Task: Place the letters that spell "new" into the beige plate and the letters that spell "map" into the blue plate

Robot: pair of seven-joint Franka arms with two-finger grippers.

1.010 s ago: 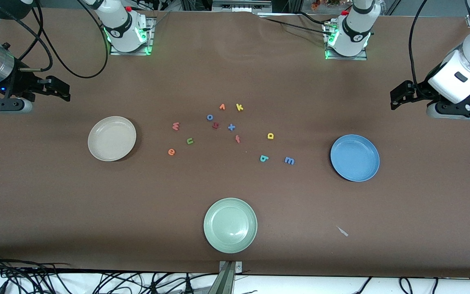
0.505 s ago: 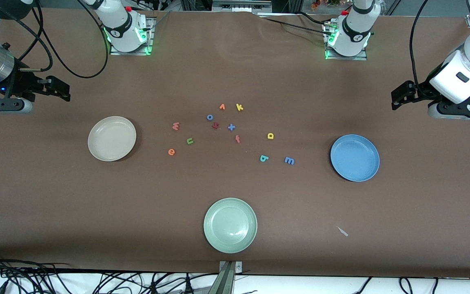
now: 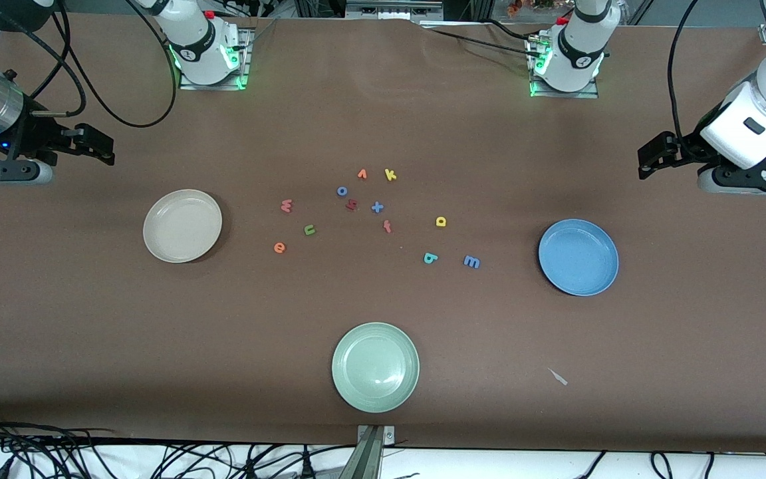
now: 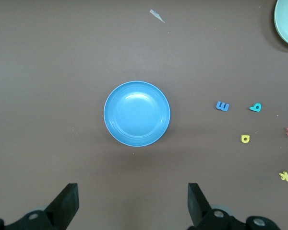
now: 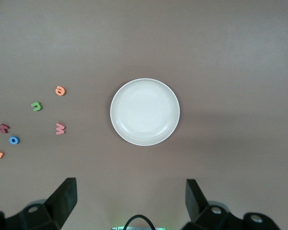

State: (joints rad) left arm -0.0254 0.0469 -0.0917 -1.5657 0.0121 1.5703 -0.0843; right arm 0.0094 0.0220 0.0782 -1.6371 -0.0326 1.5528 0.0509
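Two Franka arms wait at either end of a brown tabletop (image 3: 383, 120), each end effector held aloft with its fingers spread wide and nothing between them. The left end effector (image 4: 133, 203) hangs over bare tabletop at its own end, the blue plate (image 3: 578, 257) lying on the surface close by it, nearer the front camera. The right end effector (image 5: 131, 200) hangs likewise at its end, with the beige plate (image 3: 182, 225) close by it, nearer the front camera.

Both plates hold nothing. The letters lie loose in the middle of the tabletop, well apart from both end effectors. The pinkish-red w (image 3: 286, 205), green n (image 3: 310, 230) and orange e (image 3: 279, 248) sit on the side toward the right end effector, near the beige plate. The yellow a (image 3: 441, 221), teal p (image 3: 429, 258) and dark blue m (image 3: 471, 262) sit toward the left end effector, near the blue plate. A pale green plate (image 3: 375, 366) rests nearest the front camera.
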